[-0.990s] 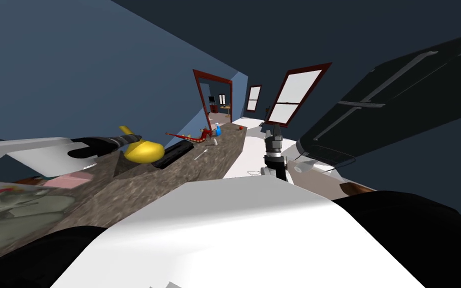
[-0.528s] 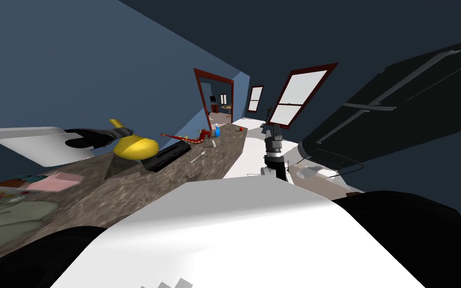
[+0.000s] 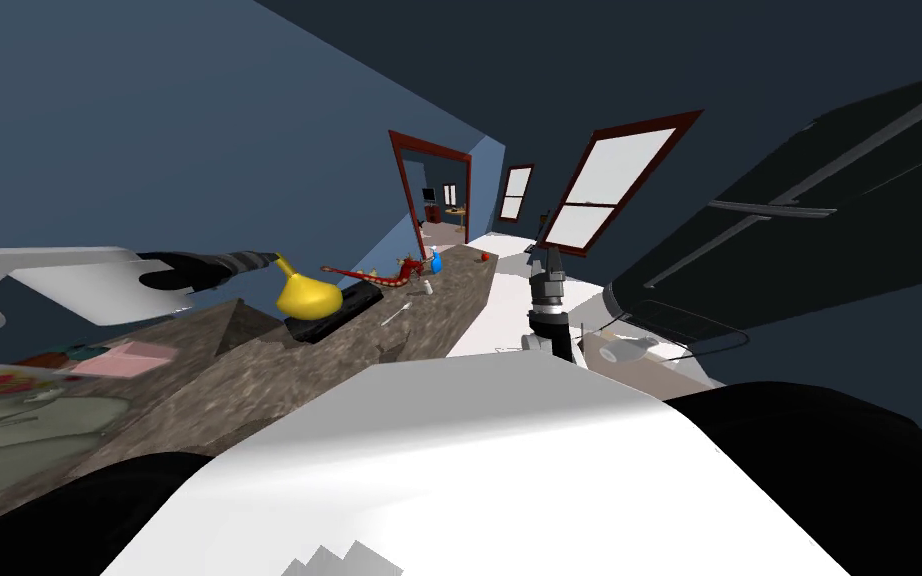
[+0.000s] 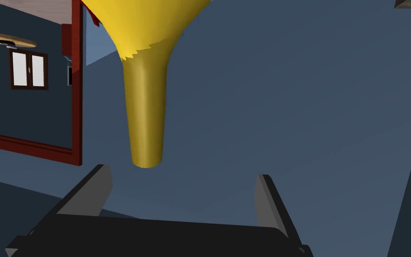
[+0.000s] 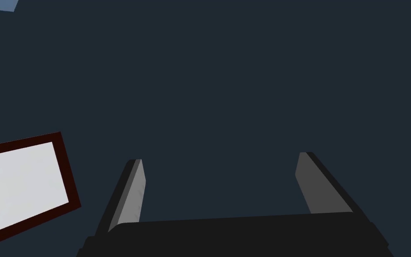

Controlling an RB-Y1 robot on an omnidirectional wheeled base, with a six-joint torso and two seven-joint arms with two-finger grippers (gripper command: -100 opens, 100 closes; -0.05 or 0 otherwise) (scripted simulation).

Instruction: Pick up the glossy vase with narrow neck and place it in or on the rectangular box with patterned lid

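At eight o'clock in the head view, on the stone counter [image 3: 279, 380]: a flat box [image 3: 9, 420] with a flowered top, probably the one meant. Just at its two o'clock, a pink pad [image 3: 134, 355]. At nine o'clock, reaching in level over the counter, the left gripper [image 3: 271, 262], fingers [image 4: 98, 189] apart and clamped on nothing. Right off its tips, the yellow vase [image 3: 309, 296], tipped with its neck towards the gripper and its bulb on or against the near end of a black slab [image 3: 349, 305], well apart from the box. Seen from the left wrist, neck mouth just beyond the fingertips, nearer one finger than the other, touching neither. Judged glossy, so slippery; hard and likely breakable; most weight in the bulb, so prone to swing or turn if held far out on the neck. Bulb probably too wide for the fingers; better to take the neck close to where it flares, squarely, and to lift slowly. At three o'clock, near the middle, the right gripper [image 5: 220, 174], raised and idle, fingers spread.
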